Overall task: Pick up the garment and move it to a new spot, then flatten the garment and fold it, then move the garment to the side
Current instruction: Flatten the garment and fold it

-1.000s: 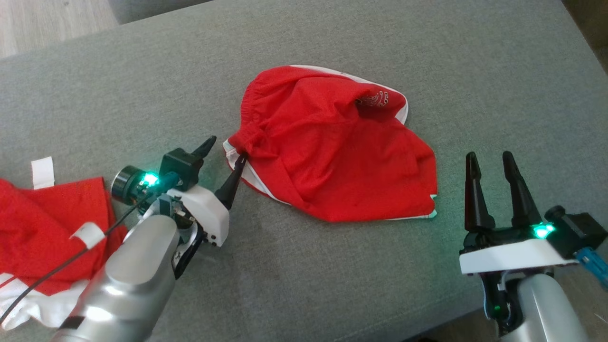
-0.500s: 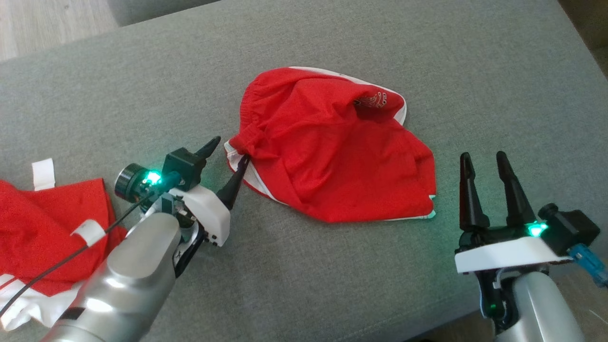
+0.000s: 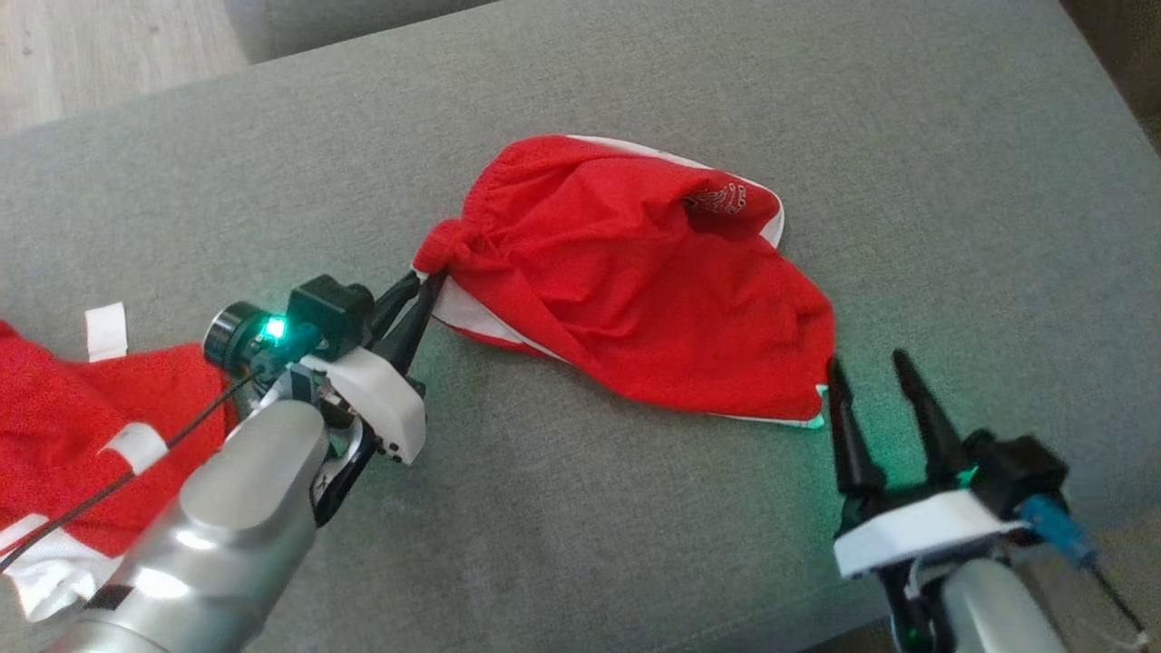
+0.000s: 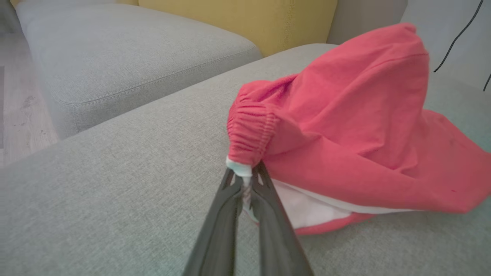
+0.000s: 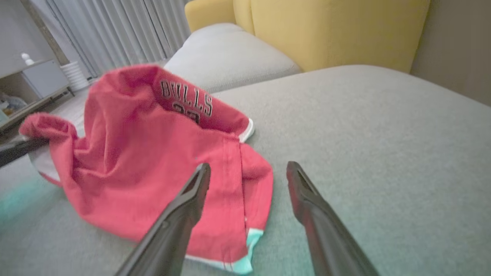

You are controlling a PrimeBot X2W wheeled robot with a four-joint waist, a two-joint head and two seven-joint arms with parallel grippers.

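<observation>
Two grippers: we are clamping our left gripper (image 3: 424, 283) on the garment (image 3: 635, 290), centre-left; right gripper (image 3: 866, 365) is gaping, lower right.

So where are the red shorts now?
In the head view the shorts sit in the middle of the cushion, left corner pinched in the shut left tool, with the open right tool beside their right hem.

Soft even daylight, faint shadows; green glow tints the sofa (image 3: 871, 435); garment (image 5: 153, 165) edges blurred in right wrist view
</observation>
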